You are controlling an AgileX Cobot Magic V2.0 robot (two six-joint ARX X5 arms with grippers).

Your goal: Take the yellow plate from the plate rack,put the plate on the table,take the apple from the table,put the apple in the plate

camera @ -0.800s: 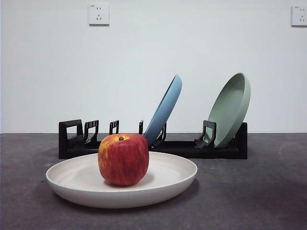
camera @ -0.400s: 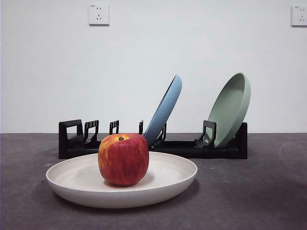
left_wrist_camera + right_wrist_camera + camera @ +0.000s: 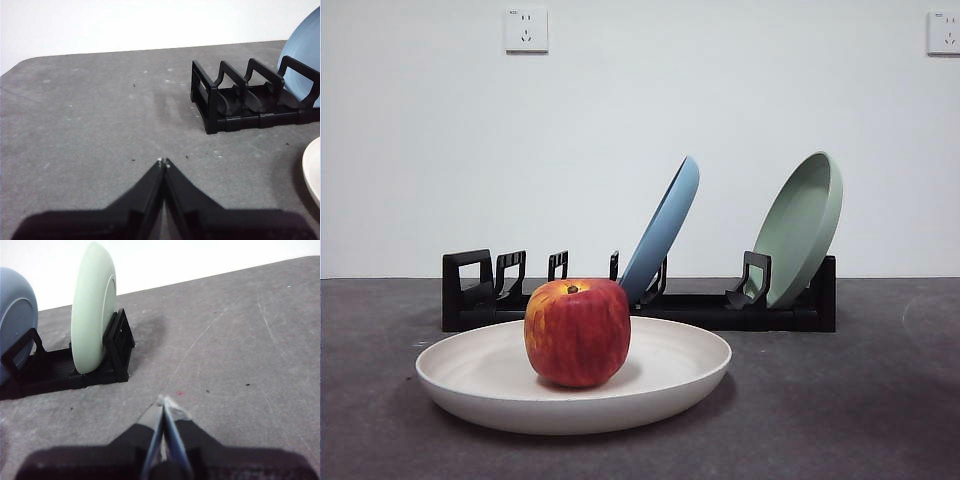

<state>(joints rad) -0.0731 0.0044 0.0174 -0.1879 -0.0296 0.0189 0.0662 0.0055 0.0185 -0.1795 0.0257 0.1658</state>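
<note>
Red apple (image 3: 577,332) sits mid yellow plate (image 3: 680,375); rim clear around.

A lab-like test setup: bare white wall (image 3: 640,130), sockets (image 3: 526,30), grey table (image 3: 840,400).

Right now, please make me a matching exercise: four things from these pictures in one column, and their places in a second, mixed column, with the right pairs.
Things:
1. apple
2. yellow plate
3. light blue plate
4. pale green plate

Places:
A. leaning at the end of the plate rack
B. flat on the table
C. leaning near the rack's middle
D. in the yellow plate

Pairs: 1-D, 2-B, 3-C, 4-A
</note>
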